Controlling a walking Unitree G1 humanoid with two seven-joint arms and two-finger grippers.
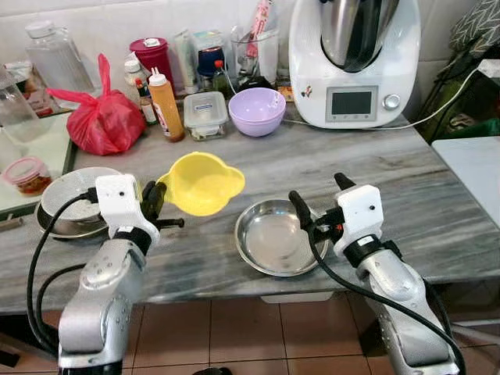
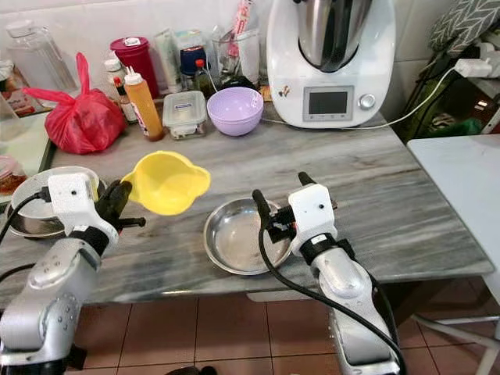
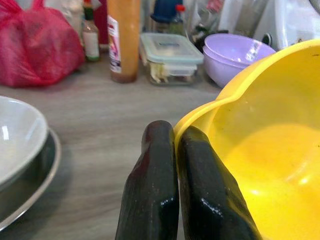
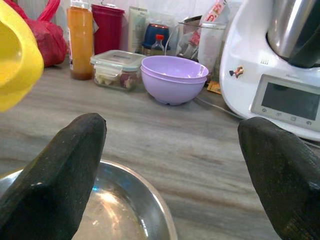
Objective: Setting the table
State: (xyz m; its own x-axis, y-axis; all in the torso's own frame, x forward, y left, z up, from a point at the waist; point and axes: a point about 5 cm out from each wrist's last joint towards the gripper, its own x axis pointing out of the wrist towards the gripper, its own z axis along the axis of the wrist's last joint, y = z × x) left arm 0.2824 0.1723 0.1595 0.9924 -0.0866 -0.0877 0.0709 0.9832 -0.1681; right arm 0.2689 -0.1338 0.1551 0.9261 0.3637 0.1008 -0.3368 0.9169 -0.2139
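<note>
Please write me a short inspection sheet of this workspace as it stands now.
Surface: grey marble-look counter, tiled floor below.
Job's things: yellow bowl held above the counter; steel bowl near the front edge; white bowl on a steel plate at the left.
Clutter: purple bowl, lidded box, sauce bottle, red bag, kitchen machine.
Grippers: left hand shut on the yellow bowl's rim; right hand open over the steel bowl's right rim.
Cables: black leads along both arms; white cord from the machine.
Surroundings: white table at right.
</note>
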